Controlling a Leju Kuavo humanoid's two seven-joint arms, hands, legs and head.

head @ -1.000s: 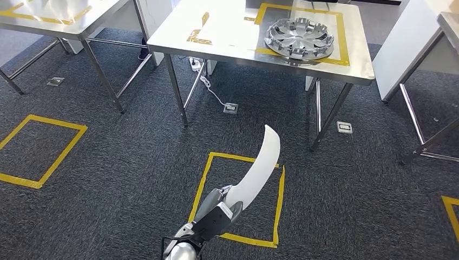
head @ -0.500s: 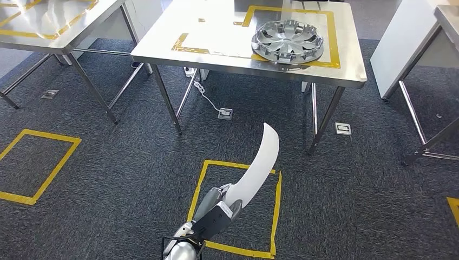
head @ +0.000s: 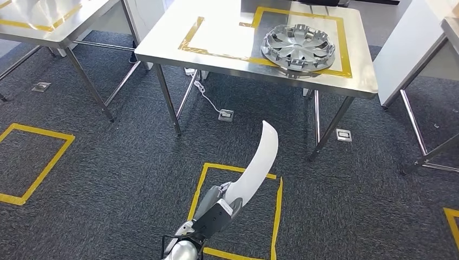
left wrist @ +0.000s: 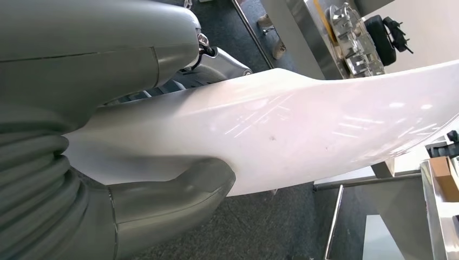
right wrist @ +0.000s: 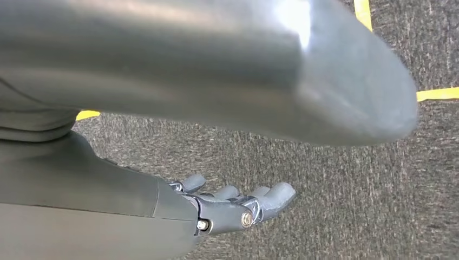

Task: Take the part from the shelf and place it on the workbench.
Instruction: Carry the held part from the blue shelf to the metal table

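Already off the shelf, the white curved part (head: 254,168) sat gripped in the left hand (head: 216,208), well short of the workbench (head: 216,51); placing remained. Right hand (right wrist: 238,208) hung empty, fingers extended.

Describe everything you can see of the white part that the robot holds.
The part is a long, curved white panel, glossy like painted plastic, tapering to a point at its far end. Faint scratches and small dark specks show on its surface in the left wrist view. The left robot hand grips its wide lower end; it slants upward over the carpet toward the table, touching nothing else.
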